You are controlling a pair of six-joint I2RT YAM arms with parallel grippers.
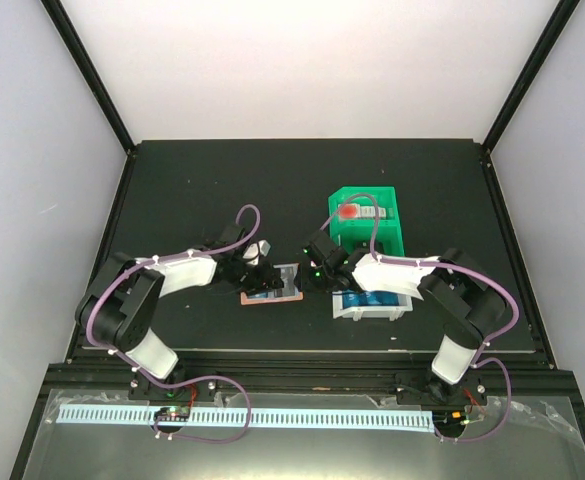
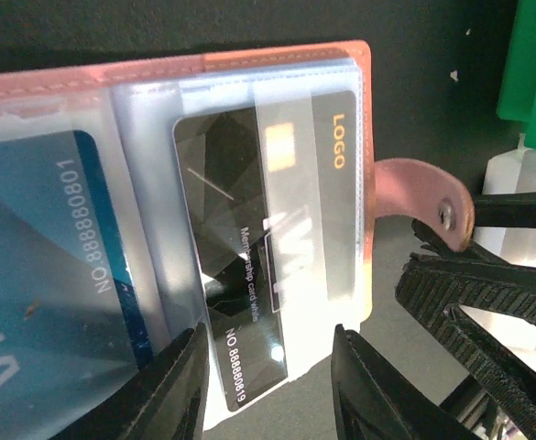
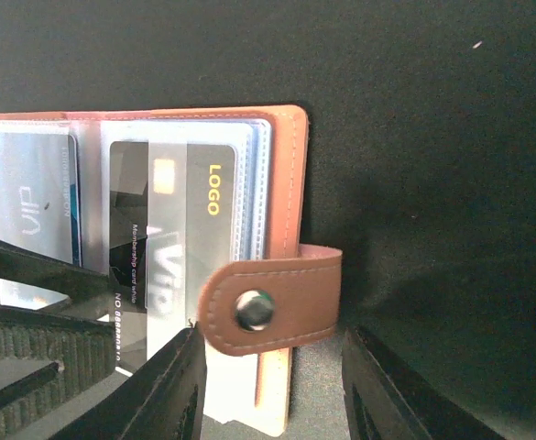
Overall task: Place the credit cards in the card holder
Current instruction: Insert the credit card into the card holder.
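The left pincer [image 2: 269, 353] is spread. A black credit card [image 2: 249, 192] lies between its fingers, fully inside the pink card holder [image 2: 277, 57]. The right pincer [image 3: 272, 346] sits around the holder's snap tab [image 3: 268, 307]. It does not pinch it.

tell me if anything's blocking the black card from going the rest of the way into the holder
Nothing visible does. The black card sits fully inside the card holder, between the left hand's fingers. The snap tab sticks out past the holder's side edge, off the card.
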